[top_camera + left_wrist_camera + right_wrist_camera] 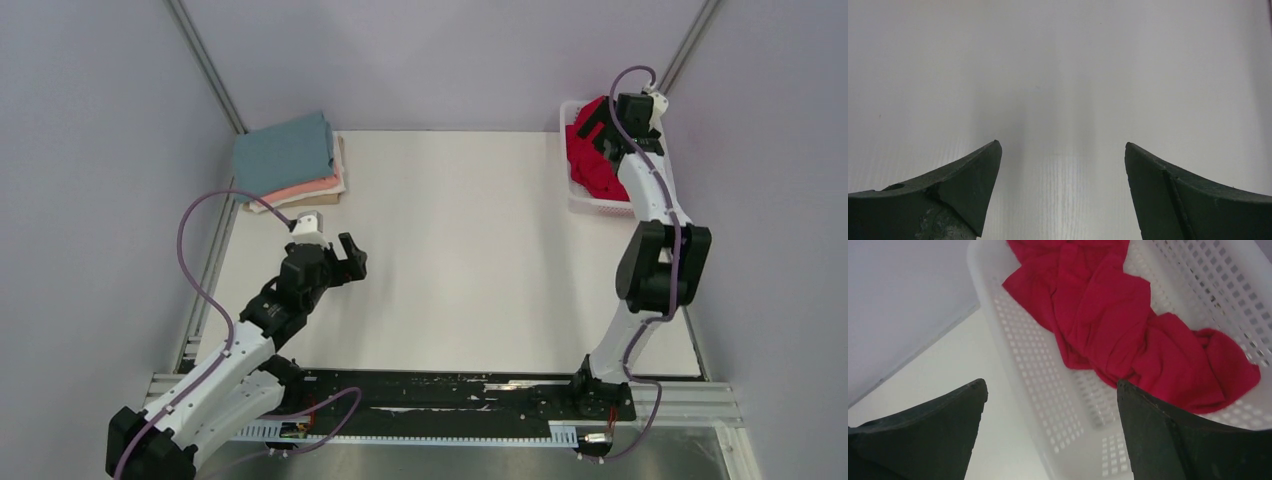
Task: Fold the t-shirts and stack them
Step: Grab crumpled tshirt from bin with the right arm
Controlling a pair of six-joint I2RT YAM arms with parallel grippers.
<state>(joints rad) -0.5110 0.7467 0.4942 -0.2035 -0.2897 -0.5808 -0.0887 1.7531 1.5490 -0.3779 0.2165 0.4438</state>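
A crumpled crimson-red t-shirt (592, 165) lies in the white mesh basket (590, 206) at the far right; it also fills the right wrist view (1128, 320). My right gripper (597, 128) hangs open above the basket, holding nothing. A stack of folded shirts sits at the far left: teal-blue (283, 153) on top, salmon-pink (305, 189) under it, then cream (310, 200), tan at the bottom. My left gripper (350, 262) is open and empty over the bare table (1058, 75), well below the stack.
The white table top (460, 250) spans between the stack and the basket. Grey walls with metal rails enclose the table on three sides. The black base rail (450, 400) runs along the near edge.
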